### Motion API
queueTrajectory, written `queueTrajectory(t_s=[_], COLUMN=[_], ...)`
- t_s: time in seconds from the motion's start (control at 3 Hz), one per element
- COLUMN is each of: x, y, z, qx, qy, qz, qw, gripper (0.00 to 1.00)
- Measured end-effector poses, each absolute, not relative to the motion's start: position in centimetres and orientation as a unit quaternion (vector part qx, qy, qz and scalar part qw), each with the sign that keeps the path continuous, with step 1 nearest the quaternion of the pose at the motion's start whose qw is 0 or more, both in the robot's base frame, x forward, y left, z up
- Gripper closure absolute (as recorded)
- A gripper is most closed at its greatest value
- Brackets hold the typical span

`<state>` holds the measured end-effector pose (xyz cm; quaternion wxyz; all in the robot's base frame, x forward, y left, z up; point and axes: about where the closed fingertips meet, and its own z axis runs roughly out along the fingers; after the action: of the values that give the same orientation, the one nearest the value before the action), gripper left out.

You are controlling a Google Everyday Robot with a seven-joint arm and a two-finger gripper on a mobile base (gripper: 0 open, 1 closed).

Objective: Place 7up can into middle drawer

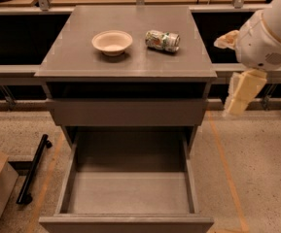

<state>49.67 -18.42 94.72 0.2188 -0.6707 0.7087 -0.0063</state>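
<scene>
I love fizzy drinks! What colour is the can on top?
The can is green and silvery-white, in the camera view. The gripper hangs right of the cabinet.

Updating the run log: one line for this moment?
can: lying on cabinet top, right of bowl | drawer: open, nothing inside | gripper: right of cabinet top, away from can
</scene>
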Motion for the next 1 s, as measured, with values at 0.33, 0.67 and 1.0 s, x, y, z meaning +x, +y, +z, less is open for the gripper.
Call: queueTrajectory(t_s=[0.33, 0.67, 1.0], x=[53.1, 53.4, 54.7], y=[-17.9, -17.8, -16.7], z=[95.8, 96.2, 95.6], qx=[-0.663, -0.663, -0.664], qy=[0.707, 0.705, 0.702], qz=[-0.008, -0.010, -0.013], qw=[0.247, 0.252, 0.257], gripper=[0.00, 0.00, 0.00])
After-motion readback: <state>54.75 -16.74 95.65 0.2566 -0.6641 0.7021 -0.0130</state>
